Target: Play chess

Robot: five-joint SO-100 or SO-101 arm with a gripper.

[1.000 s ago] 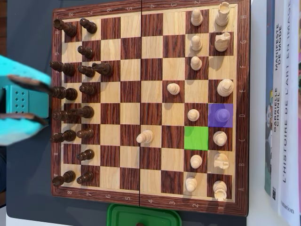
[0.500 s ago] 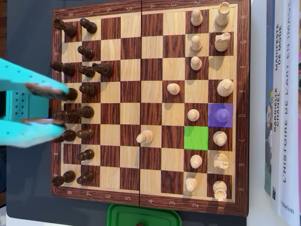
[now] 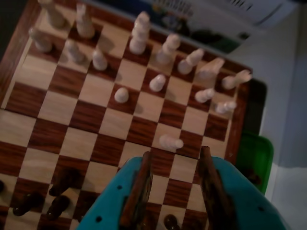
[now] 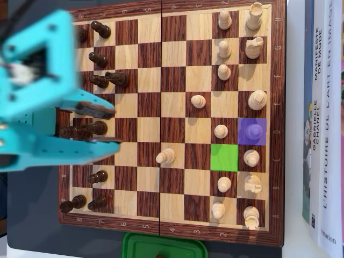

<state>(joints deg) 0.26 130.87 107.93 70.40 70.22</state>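
Above dark-piece side of chessboard (image 4: 172, 80): end effector (image 4: 107, 126) hovering, fingers spread, empty, pointing toward white pawn (image 4: 165, 156).

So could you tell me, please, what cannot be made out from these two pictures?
- Dark pieces under the arm, overhead view: partly covered, so their types and squares are unclear.
- The hand, wrist view: fingers apart and empty; its tips are hidden by the blurred arm in the overhead view.
- Green tub, overhead view: cut off by the bottom edge, contents unclear.
- Dark pieces, wrist view: dim and blurred, types unreadable.
- Piece on the purple square: tinted over, type unclear.
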